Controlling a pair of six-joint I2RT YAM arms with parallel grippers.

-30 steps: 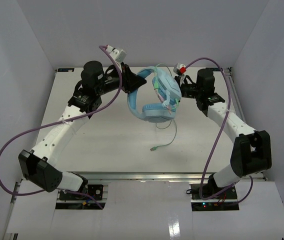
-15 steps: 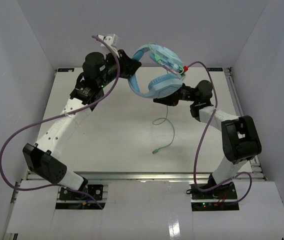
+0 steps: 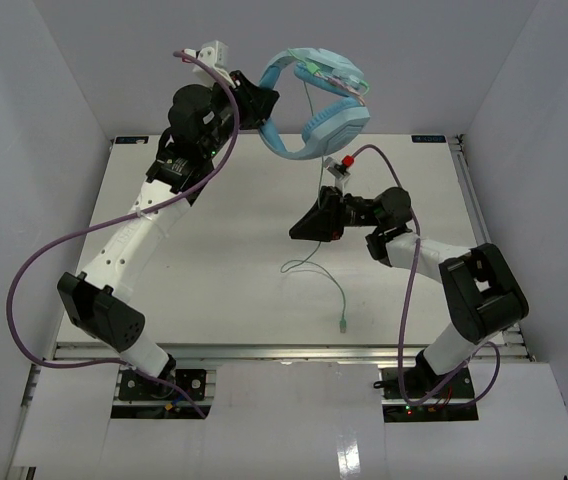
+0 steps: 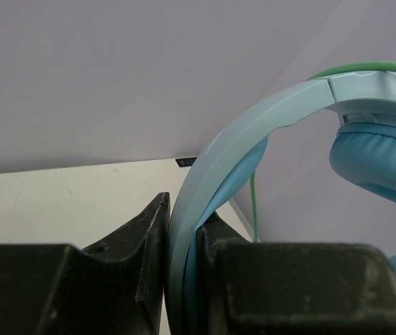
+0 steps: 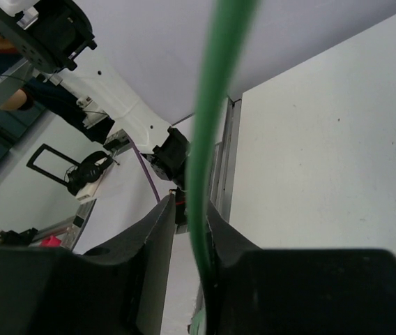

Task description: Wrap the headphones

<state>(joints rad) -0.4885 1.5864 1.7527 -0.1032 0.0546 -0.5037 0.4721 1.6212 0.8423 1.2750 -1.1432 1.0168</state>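
While left gripper (image 3: 262,106) clamps headband (image 4: 208,167) of headphones (image 3: 336,118), right gripper (image 3: 300,230) — lower down — has cable (image 5: 212,105) loose between its fingers, slack trailing beneath it.

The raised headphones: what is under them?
Their green cable hangs down into the right gripper; its plug lies on the table. The gripper hides the part between its fingers.

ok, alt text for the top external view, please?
The left hand holds the headphones by the headband, high above the far edge of the table. Their cable hangs down to the right hand, loose between its fingers; the rest trails on the table to the plug.
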